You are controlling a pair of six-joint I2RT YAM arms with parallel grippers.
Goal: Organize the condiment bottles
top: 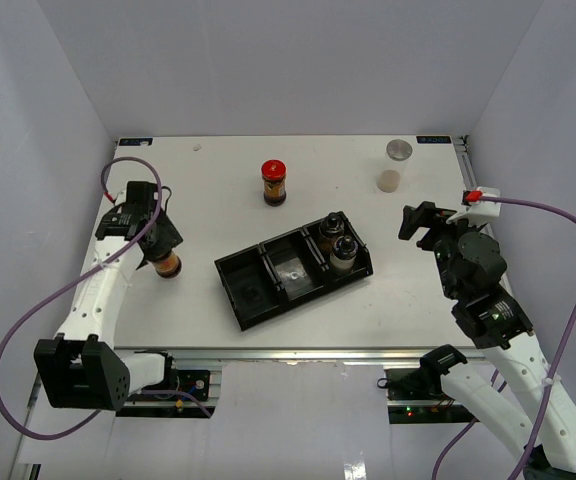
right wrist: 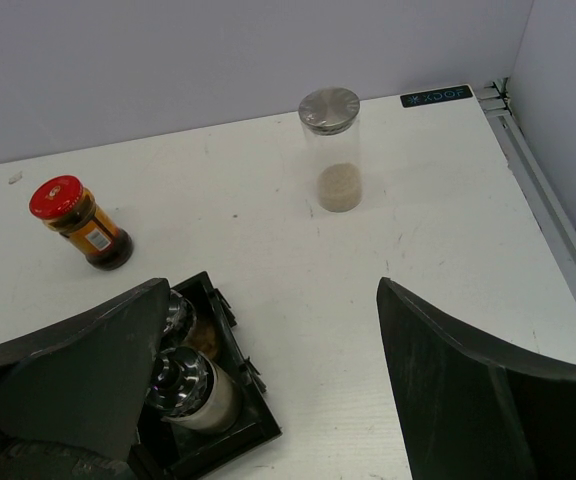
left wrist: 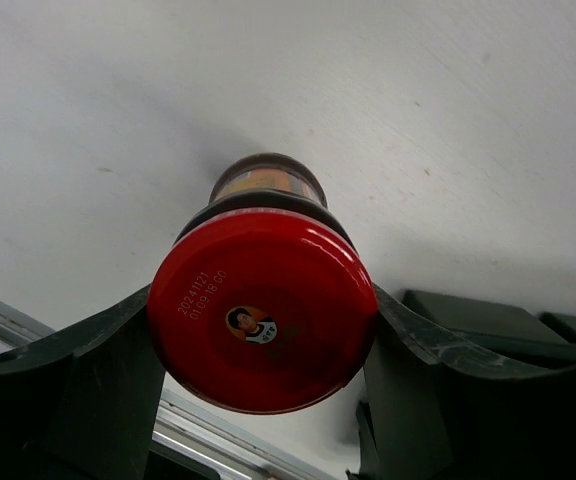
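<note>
My left gripper (top: 158,250) is shut on a red-lidded jar (top: 168,266) of dark brown contents and holds it over the left side of the table. In the left wrist view the red lid (left wrist: 261,310) sits between both fingers (left wrist: 98,380). A second red-lidded jar (top: 273,182) stands at the back middle. The silver-lidded jar (top: 397,166) with cream contents stands at the back right. Two metal-capped shakers (top: 333,227) (top: 344,251) stand in the right compartment of the black tray (top: 236,264). My right gripper (top: 420,222) is open and empty, right of the tray.
The tray's left and middle compartments hold no bottles. The right wrist view shows the red-lidded jar (right wrist: 76,218), the silver-lidded jar (right wrist: 332,148), a shaker (right wrist: 186,388) and the tray corner (right wrist: 253,428). White walls close in the table. The metal front rail (top: 288,352) marks the near edge.
</note>
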